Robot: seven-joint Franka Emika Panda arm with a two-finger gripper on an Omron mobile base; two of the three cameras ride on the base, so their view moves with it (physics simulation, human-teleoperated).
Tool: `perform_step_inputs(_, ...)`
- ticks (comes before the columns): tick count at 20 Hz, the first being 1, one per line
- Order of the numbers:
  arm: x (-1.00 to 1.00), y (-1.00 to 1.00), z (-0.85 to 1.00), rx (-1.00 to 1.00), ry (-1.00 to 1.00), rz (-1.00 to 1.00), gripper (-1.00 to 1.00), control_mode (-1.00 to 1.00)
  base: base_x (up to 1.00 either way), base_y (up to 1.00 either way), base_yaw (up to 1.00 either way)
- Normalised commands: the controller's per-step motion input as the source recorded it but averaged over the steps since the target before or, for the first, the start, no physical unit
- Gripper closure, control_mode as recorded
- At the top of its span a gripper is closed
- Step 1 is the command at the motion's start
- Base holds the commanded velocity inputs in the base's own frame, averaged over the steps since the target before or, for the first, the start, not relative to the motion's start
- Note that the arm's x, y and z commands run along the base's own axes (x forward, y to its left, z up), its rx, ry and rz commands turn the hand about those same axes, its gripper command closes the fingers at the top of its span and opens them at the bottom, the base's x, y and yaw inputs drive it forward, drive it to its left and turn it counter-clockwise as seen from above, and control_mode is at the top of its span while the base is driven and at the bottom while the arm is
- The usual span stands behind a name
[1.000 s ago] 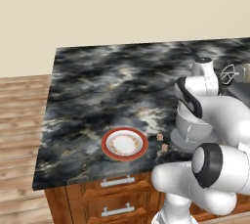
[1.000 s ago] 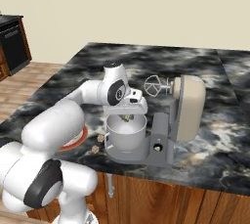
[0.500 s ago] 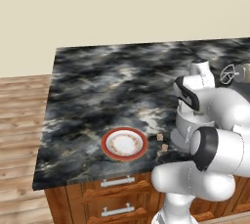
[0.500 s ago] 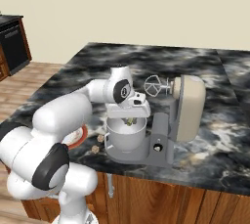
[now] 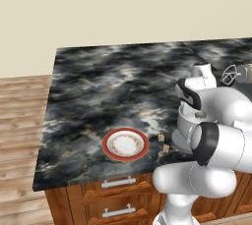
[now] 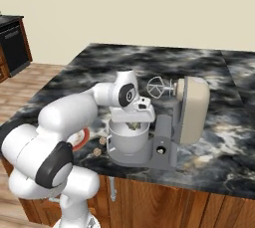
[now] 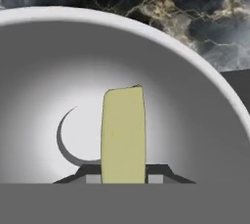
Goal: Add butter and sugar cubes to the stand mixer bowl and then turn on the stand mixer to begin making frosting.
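End effector (image 7: 124, 176): butter (image 7: 123, 135) lengthwise bowlward

Polished stone, brushed metal, waxy butter.
Glossy dark marbled counter (image 5: 108, 86) over varnished wood drawers (image 5: 113, 199); smooth matt grey metal stand mixer bowl (image 7: 195, 100); matt, waxy pale butter (image 7: 123, 135); glazed plate (image 5: 125, 144).
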Motion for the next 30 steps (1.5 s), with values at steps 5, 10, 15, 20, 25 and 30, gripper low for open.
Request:
perform_step_inputs(5, 0.00, 0.00, -0.34, 0.00, -0.04, 0.00, 1.00, -1.00, 0.00, 0.00, 0.00)
perform_step_inputs(10, -0.03, 0.00, -0.25, 0.00, -0.03, 0.00, -1.00, -1.00, 0.00, 0.00, 0.00)
perform_step_inputs(15, -0.11, 0.00, -0.10, 0.00, -0.02, 0.00, -1.00, -1.00, 0.00, 0.00, 0.00)
perform_step_inputs(20, -0.13, 0.07, 0.15, 0.00, 0.00, 0.00, -1.00, -1.00, 0.00, 0.00, 0.00)
perform_step_inputs(25, -0.03, 0.03, 0.08, 0.00, -0.05, 0.00, -1.00, -1.00, 0.00, 0.00, 0.00)
perform_step_inputs(30, -0.16, 0.20, 0.29, 0.00, -0.08, 0.00, -1.00, -1.00, 0.00, 0.00, 0.00)
